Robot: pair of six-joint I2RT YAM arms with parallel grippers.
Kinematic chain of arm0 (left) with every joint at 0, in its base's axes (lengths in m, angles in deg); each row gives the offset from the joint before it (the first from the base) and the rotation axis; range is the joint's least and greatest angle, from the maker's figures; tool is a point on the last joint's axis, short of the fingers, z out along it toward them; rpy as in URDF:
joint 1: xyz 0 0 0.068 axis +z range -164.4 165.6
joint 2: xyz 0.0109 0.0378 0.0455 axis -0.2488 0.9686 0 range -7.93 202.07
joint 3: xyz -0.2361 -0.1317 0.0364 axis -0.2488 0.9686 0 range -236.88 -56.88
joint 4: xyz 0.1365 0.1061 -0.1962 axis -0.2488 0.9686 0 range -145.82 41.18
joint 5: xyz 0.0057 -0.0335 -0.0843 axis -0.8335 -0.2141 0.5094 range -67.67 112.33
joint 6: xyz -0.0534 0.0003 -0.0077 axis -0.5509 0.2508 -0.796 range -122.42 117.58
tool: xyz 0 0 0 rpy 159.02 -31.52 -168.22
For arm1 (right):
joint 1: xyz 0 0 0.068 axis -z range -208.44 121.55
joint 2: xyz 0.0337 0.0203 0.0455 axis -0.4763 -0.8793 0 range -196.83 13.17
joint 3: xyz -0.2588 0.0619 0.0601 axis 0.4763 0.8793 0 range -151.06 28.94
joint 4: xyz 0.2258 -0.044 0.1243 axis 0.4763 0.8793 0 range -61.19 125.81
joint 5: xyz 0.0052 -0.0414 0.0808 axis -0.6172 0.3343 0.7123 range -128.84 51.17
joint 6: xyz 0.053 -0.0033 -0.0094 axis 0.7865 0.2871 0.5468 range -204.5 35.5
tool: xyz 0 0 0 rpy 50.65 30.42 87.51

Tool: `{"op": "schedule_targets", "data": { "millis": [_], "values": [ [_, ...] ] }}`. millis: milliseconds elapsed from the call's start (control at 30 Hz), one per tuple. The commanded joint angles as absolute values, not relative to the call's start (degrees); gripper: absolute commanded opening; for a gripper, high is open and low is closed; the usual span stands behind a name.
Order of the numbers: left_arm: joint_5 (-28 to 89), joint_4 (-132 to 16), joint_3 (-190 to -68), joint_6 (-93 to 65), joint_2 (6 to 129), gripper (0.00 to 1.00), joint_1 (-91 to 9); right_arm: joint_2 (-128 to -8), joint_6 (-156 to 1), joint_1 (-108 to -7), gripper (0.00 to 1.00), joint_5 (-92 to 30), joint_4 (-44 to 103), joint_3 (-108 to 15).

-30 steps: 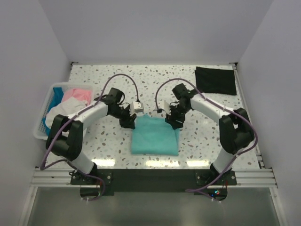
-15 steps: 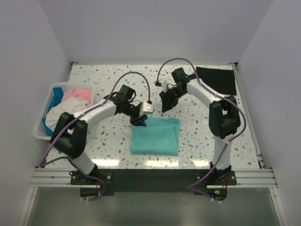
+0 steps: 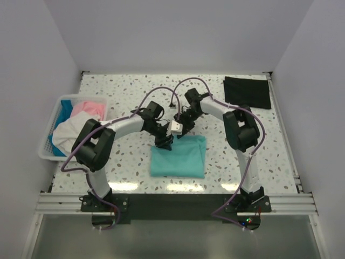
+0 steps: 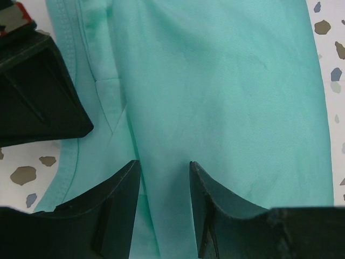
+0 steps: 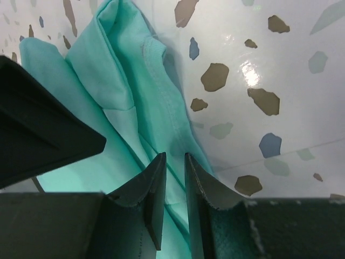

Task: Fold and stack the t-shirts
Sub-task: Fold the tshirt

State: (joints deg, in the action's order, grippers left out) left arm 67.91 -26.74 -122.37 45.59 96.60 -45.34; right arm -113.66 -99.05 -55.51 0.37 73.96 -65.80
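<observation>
A folded teal-green t-shirt [image 3: 178,157] lies on the table's near middle. Both grippers meet at its far edge. My left gripper [image 3: 164,142] is over the far left corner, its jaws open above a lengthwise fold of the teal cloth [image 4: 226,86], gripping nothing. My right gripper [image 3: 181,131] is just behind it. Its jaws stand a narrow gap apart over the hemmed edge of the teal cloth [image 5: 108,81], also gripping nothing. A black t-shirt [image 3: 248,91] lies folded at the back right. Pink [image 3: 89,109], white [image 3: 70,129] and blue [image 3: 66,108] t-shirts are piled in the basket.
A white slatted basket [image 3: 47,145] stands at the table's left edge. The speckled tabletop [image 3: 242,145] shows around the teal shirt. The two grippers' fingers are very close together, the right one showing in the left wrist view as a black block [image 4: 38,91].
My right arm moved left along the teal shirt's far edge, its jaws narrowed from about half open. My left gripper slid right along that edge.
</observation>
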Motion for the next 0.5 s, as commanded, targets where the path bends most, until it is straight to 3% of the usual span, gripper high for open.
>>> {"op": "schedule_targets", "data": {
  "millis": [0,267,367,467],
  "values": [
    [68.7,-28.5,-123.4,45.8,98.1,0.46,-46.2,-114.7,-98.3,-55.8,0.24,1.1,72.1,-68.0],
    [68.3,-28.5,-123.8,46.1,98.9,0.33,-46.6,-116.2,-99.7,-56.3,0.24,-0.3,72.1,-67.7],
    [68.1,-28.3,-123.9,46.4,98.5,0.24,-46.7,-116.7,-100.2,-56.2,0.24,-0.7,72.3,-67.8],
    [68.2,-28.5,-124.0,46.4,97.3,0.08,-46.8,-116.8,-100.3,-56.5,0.24,-0.5,72.3,-67.4]
  ]
}}
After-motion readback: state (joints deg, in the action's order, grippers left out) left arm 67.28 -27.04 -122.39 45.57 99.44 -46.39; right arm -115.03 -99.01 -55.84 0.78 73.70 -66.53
